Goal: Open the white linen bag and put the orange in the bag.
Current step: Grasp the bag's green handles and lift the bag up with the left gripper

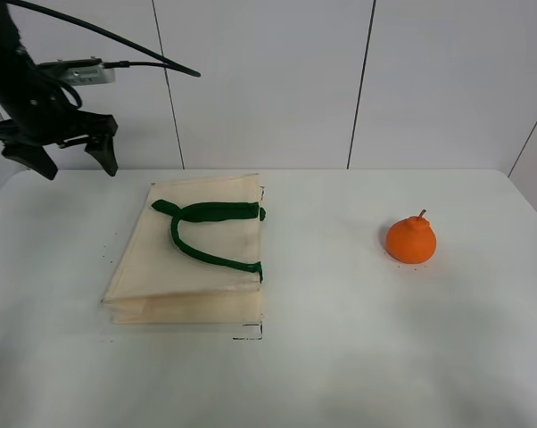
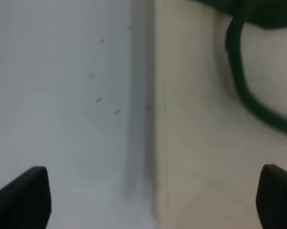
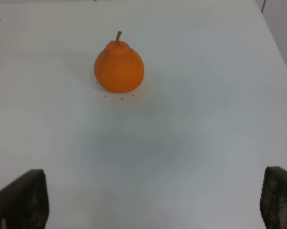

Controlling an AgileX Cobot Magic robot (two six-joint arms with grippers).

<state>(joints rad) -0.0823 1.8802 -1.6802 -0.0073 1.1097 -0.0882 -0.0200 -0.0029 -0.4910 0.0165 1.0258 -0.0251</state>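
The white linen bag (image 1: pixel 193 259) lies flat on the white table (image 1: pixel 340 357), left of centre, its dark green handles (image 1: pixel 206 234) resting on top. The orange (image 1: pixel 411 239) stands upright on the table to the right, well apart from the bag. My left gripper (image 1: pixel 65 160) is open and empty, raised above the table's far left corner, behind and left of the bag. The left wrist view shows the bag's edge (image 2: pixel 205 143) and a green handle (image 2: pixel 248 90) between the open fingertips (image 2: pixel 24 198). My right gripper is out of the exterior view; the right wrist view shows its open fingertips (image 3: pixel 19 200) with the orange (image 3: pixel 118 67) ahead.
The table's far edge meets a white panelled wall (image 1: pixel 268 80). Small black corner marks (image 1: pixel 249 335) sit on the table by the bag's near right corner.
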